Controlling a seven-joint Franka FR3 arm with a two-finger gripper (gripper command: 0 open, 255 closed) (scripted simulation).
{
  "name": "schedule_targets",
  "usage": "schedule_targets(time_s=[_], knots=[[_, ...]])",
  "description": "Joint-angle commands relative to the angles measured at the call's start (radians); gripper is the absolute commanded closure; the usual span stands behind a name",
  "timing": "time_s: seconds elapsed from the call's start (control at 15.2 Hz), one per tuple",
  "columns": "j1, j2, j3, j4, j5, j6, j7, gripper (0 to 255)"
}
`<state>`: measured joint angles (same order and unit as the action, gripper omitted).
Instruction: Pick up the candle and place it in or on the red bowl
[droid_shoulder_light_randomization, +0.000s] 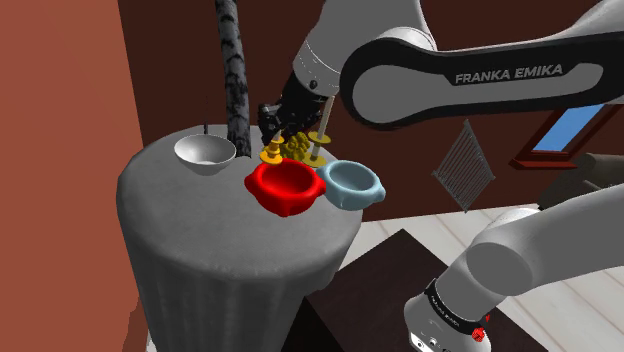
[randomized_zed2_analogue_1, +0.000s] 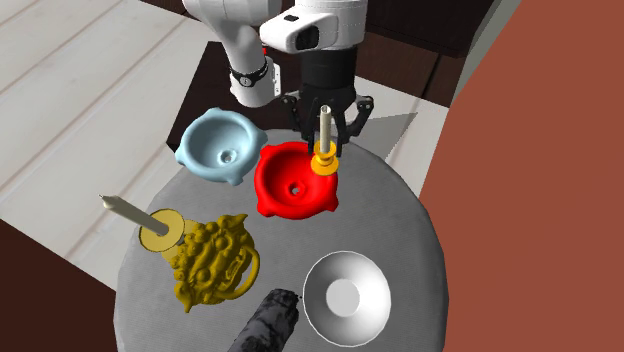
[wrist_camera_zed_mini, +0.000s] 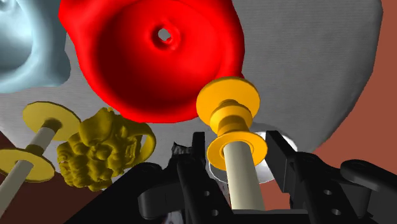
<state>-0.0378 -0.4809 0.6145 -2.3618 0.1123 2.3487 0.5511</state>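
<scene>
While clasping the candle (wrist_camera_zed_mini: 238, 181) by the upper disc of its yellow holder in the partly closed end effector (wrist_camera_zed_mini: 236, 145), right at the rim of the red bowl (randomized_zed2_analogue_1: 292, 185) near the surface's (randomized_zed2_analogue_1: 400, 230) arm-side edge, shift toward the bowl's middle, hold upright, lower gently, then release.

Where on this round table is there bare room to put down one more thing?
The widest bare patch of the table lies between the red bowl, the white bowl and the edge at the second exterior view's right. It is crowded around the blue bowl, the yellow ornament and the standing candle.
</scene>
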Motion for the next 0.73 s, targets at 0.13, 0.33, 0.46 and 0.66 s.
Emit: schedule_targets(time_s=[0.13, 0.33, 0.46, 0.66], knots=[[0.03, -0.084, -0.124, -0.106, 0.042, 0.016, -0.133, 255], [0.029, -0.073, -0.114, -0.138, 0.043, 0.059, -0.127, 255], [0.028, -0.064, -0.106, -0.158, 0.043, 0.088, -0.123, 255], [0.025, -0.048, -0.094, -0.187, 0.043, 0.133, -0.117, 255]])
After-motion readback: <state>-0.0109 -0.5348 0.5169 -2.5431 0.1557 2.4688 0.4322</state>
